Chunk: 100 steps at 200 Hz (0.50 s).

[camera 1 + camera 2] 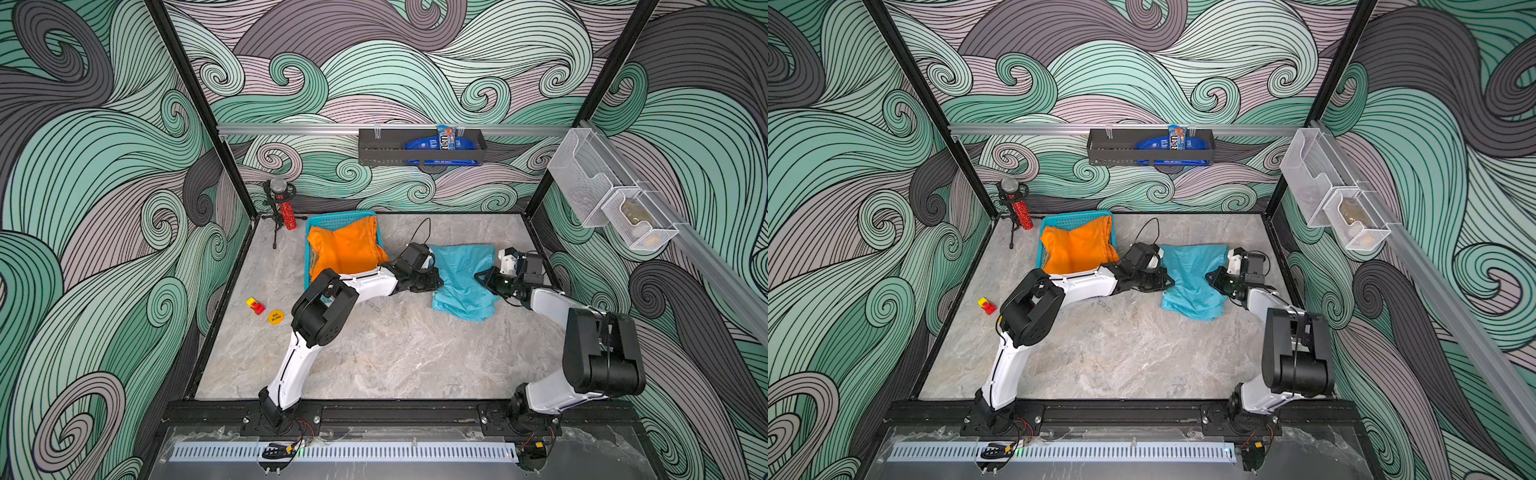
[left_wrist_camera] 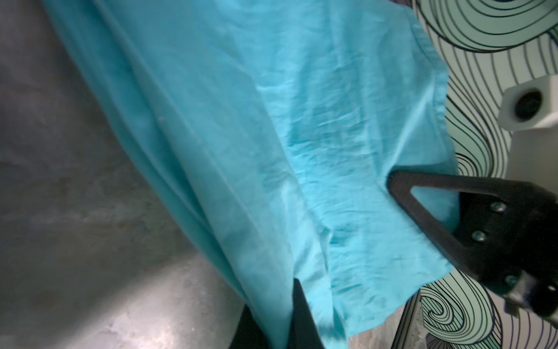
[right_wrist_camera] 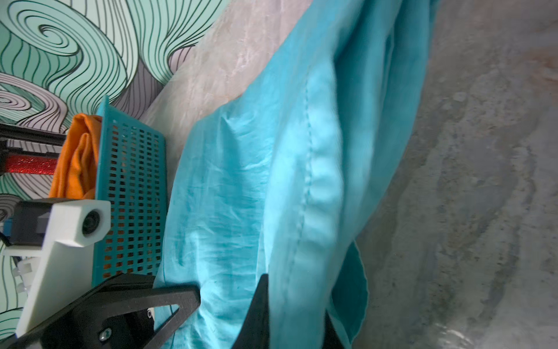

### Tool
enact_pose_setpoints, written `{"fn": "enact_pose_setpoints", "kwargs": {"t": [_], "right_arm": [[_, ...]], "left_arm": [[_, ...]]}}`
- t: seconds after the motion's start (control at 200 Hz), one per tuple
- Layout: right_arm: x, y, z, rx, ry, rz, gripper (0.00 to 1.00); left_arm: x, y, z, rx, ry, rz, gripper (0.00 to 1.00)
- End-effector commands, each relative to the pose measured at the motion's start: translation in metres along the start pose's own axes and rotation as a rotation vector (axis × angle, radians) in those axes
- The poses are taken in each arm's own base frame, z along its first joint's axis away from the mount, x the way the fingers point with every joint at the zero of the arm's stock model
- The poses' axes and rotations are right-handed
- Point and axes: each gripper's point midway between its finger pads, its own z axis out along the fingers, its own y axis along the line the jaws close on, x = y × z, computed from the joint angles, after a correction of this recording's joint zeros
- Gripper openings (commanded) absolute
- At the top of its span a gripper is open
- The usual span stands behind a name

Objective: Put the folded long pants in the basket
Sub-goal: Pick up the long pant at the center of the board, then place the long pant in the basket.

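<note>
The teal-blue folded long pants (image 1: 463,282) (image 1: 1192,282) are being lifted off the marble tabletop, just right of the turquoise basket (image 1: 340,217) (image 1: 1075,216). Orange folded pants (image 1: 347,249) (image 1: 1077,249) sit in the basket, bulging over its rim. My left gripper (image 1: 435,281) (image 1: 1165,282) is at the teal pants' left edge. In the left wrist view it (image 2: 279,320) is shut on a pinched fold of the teal cloth (image 2: 271,136). My right gripper (image 1: 478,275) (image 1: 1209,276) is at the right edge and is likewise shut (image 3: 294,320) on a fold of the teal cloth (image 3: 241,196).
A microphone stand (image 1: 282,208) with a red tube stands at the back left by the basket. A red-and-yellow toy (image 1: 255,306) and a yellow disc (image 1: 276,316) lie near the left edge. A black wall tray (image 1: 419,147) and white wire-mesh bins (image 1: 615,199) hang on the walls.
</note>
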Motion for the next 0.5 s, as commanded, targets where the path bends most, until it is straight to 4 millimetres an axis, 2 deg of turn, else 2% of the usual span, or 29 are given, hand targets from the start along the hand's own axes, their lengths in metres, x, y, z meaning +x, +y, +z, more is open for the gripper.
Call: {"fn": "enact_pose_setpoints", "kwargs": {"t": [0.0,0.09,0.25,0.495], "right_arm": [[-0.011,0.055,-0.009,-0.115,0.011,-0.048,0.0],[-0.024,0.084,-0.013,-0.143,-0.011,-0.089,0.0],[-0.045,0.133,-0.019,-0.193,-0.058,-0.142,0.0],[-0.052,0.225,-0.013,-0.272,-0.079,-0.253,0.0]], "left_arm": [[-0.042,-0.076,-0.05,0.124,-0.115,0.15,0.0],[-0.057,-0.086,-0.073,0.115,-0.156,0.183,0.0],[-0.087,-0.088,-0.122,0.103,-0.258,0.197,0.0],[-0.129,-0.085,-0.214,0.054,-0.467,0.248,0.0]]}}
